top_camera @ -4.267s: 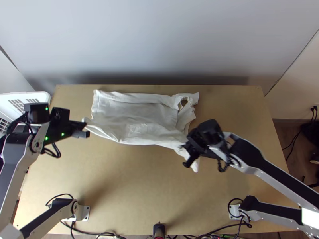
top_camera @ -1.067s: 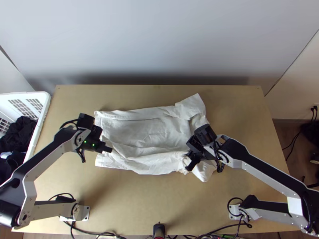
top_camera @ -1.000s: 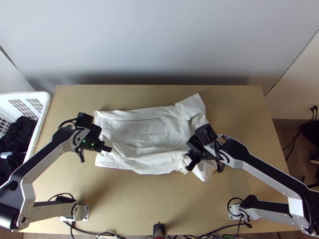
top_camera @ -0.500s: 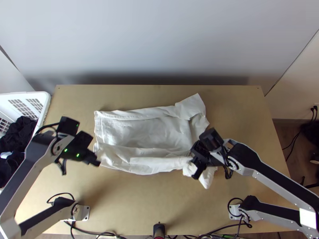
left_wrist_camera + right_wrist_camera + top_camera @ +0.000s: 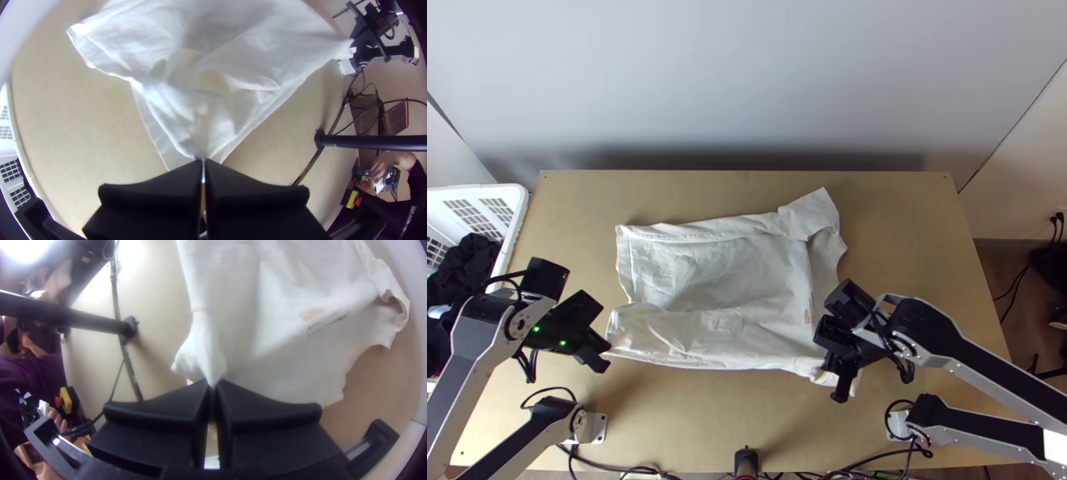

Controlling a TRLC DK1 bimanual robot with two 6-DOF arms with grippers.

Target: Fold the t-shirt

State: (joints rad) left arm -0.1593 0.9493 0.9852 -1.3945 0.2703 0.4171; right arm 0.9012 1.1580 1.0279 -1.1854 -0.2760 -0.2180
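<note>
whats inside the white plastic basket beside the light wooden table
Bunched black cloth lies inside the white plastic basket, with a small pale piece on top. Anything beneath is covered, and the silver-grey and black left arm hides part of the basket too.

I have bare wood along the far edge of the table [image 5: 907,208] and in its far right corner. A strip runs between t-shirt [image 5: 731,272] and near edge, but a post [image 5: 746,462] stands mid-edge, and my left arm [image 5: 463,352] and right arm [image 5: 971,352] block its ends.
</note>
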